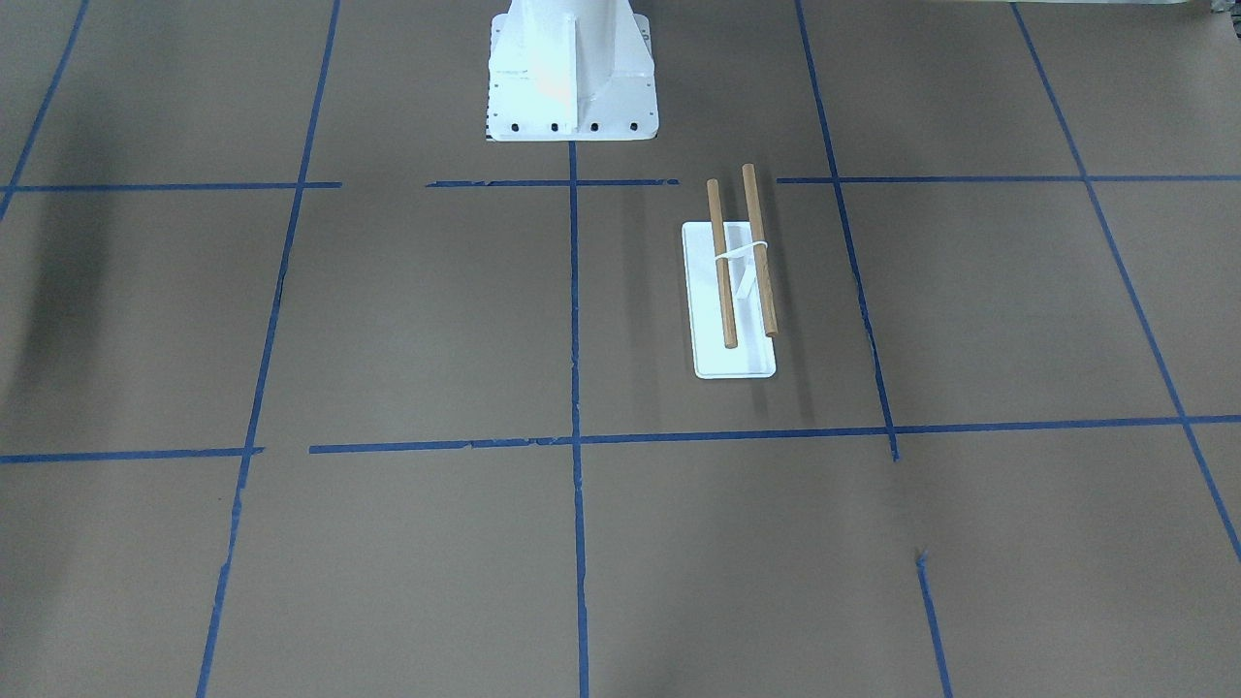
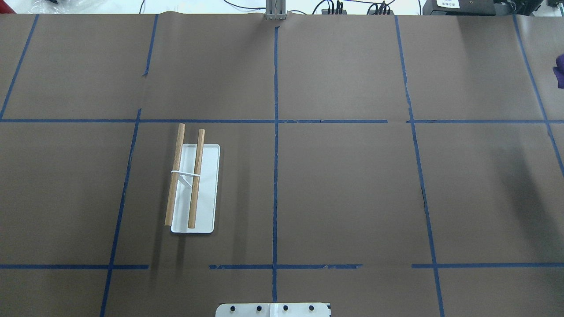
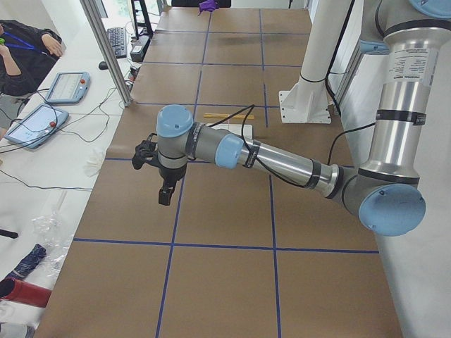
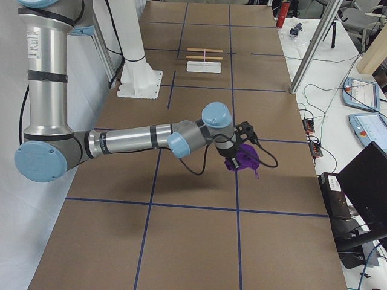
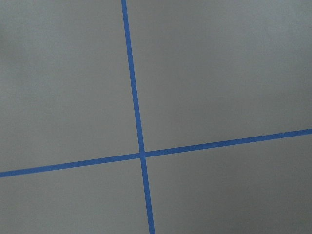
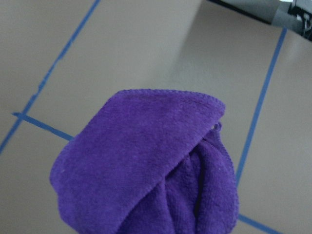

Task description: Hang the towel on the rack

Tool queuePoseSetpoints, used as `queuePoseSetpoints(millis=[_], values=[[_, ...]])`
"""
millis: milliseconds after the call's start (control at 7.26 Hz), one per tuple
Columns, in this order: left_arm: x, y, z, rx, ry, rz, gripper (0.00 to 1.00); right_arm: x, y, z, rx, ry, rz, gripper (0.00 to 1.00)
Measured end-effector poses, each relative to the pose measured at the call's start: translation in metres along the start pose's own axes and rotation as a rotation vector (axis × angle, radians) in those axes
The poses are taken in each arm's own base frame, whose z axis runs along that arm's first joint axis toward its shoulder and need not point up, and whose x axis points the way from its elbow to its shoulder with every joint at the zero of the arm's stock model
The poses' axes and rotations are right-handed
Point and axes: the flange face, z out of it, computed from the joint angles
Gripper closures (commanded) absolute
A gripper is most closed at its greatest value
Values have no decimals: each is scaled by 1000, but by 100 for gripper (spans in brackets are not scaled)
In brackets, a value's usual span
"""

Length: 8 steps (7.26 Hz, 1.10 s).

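The front-facing view shows only the rack, standing on the tabletop at the robot's left side with its 2 rods bare; no arm and no towel appear there. The overhead view adds a purple corner of the towel at the right edge, well apart from the rack. The left side view shows the left claw hovering over bare tabletop with nothing hanging from it, probably parked out of the way; how open it is I cannot tell. The right side view shows the towel bunched under the right claw, clear of the tabletop, probably for carrying across; the fingers are hidden, so I cannot tell their opening. The left wrist view shows only blue tape lines. The right wrist view shows the towel's folds from close.
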Motion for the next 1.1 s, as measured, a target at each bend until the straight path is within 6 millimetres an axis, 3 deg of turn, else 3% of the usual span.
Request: queuePoseSetpoints(millis=[275,413,551,688,826,1101], values=[[22,-17,-6,114,27,18,0,-99,-89,4,72,-42,-20,100],[34,-21,-2,134,45,15,0,-160,-124,18,107,-44,-14,100],[51,-25,3,162,74,-9,0,-224,-147,31,150,-44,-11,100],[77,-27,10,196,126,-49,0,-291,-156,39,195,-60,-14,100],[114,-29,22,219,203,-103,0,-355,-152,41,233,-94,-32,100],[195,-40,39,226,387,-229,0,-469,-124,39,283,-185,-85,100]])
